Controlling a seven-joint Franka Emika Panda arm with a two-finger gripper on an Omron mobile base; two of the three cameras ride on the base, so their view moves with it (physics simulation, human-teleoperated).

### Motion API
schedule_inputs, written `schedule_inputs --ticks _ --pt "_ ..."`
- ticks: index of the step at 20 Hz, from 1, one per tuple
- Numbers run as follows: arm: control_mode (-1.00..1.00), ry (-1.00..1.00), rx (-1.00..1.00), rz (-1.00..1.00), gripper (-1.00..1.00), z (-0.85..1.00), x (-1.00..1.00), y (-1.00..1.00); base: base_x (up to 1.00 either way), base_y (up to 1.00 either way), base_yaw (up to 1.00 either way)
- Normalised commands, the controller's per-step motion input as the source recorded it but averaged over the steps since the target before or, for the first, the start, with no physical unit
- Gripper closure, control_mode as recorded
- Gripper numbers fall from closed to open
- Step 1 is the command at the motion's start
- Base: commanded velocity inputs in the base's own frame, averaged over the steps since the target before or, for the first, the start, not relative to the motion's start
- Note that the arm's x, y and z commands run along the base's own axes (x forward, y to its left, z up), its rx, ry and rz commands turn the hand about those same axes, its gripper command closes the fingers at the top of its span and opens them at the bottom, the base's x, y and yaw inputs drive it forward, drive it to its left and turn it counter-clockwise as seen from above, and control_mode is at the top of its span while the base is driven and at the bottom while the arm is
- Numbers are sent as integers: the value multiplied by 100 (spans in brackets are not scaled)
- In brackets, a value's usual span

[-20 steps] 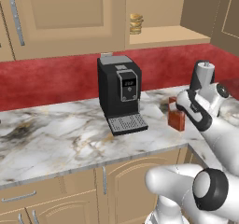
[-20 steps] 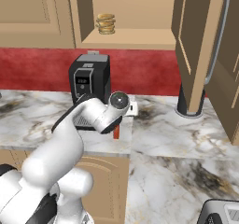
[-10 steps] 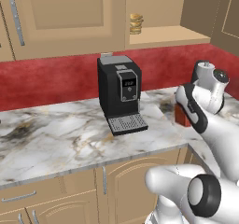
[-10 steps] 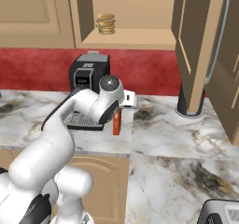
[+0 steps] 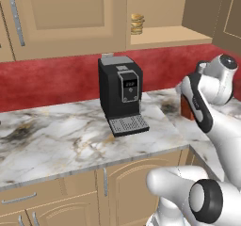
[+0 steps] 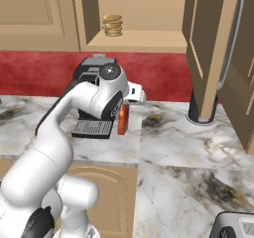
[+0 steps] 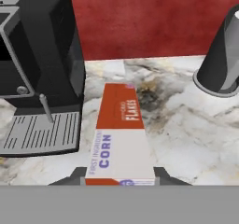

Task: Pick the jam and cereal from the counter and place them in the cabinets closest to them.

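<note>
Left to right, hand view: black coffee machine (image 7: 39,73), cereal box (image 7: 122,134) just beside it above the marble surface (image 7: 182,129), grey cone-shaped base (image 7: 221,62) far right. Pincer (image 7: 120,177) pinching the cereal box by its sides.

Two rear base views flanking coffee machine (image 5: 120,94); hand view close above counter (image 7: 186,125)

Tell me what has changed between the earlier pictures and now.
The arm swung its wrist further over, and the tool stays shut on the cereal. In the right base view the box seems to have left the counter, though that is hard to judge. The coffee machine and the open cabinets stayed as they were.
</note>
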Motion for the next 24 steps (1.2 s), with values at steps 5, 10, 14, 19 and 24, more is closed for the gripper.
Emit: schedule_inputs --ticks 5,10,14,19,24 --pt "-100 -1 0 -1 100 54 -13 1 0 0 0" --pt "-100 -6 0 0 100 44 -21 0 0 0 0" --pt "-100 -19 2 0 100 27 -30 0 0 0 0" --pt "-100 -23 2 0 100 25 -28 0 0 0 0" --pt "-100 -21 6 0 100 46 -20 0 0 0 0"
